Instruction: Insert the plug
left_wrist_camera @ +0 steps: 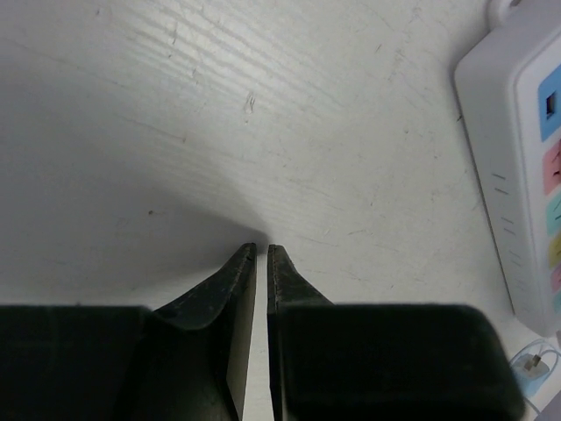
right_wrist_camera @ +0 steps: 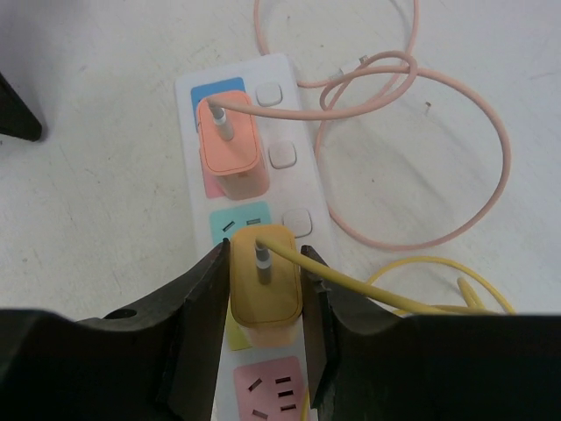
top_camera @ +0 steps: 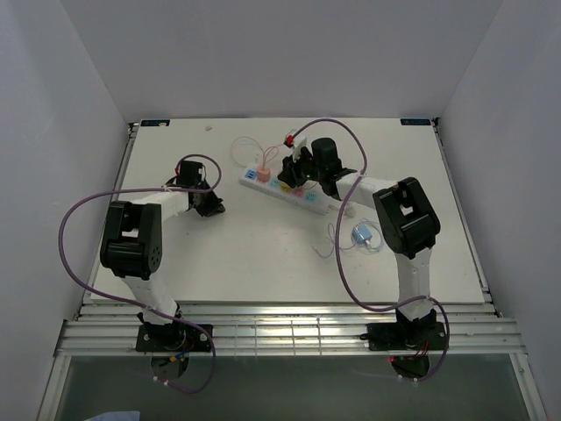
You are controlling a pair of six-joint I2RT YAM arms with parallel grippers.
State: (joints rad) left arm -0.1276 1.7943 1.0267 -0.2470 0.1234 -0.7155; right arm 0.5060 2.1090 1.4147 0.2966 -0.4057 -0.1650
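My R gripper (right_wrist_camera: 266,263) clamps the yellow plug (right_wrist_camera: 266,303) over the pwr strip (right_wrist_camera: 305,189) (teal socket just beyond); L gripper (left_wrist_camera: 262,253) nearly closed, nothing held, above table (left_wrist_camera: 263,132).

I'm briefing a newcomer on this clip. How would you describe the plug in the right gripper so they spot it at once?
Find the white strip lying slantwise mid-table. Near its middle, the right gripper clamps the yellow plug. Its neighbour, the pink plug, is free; this one trails a yellow cable.
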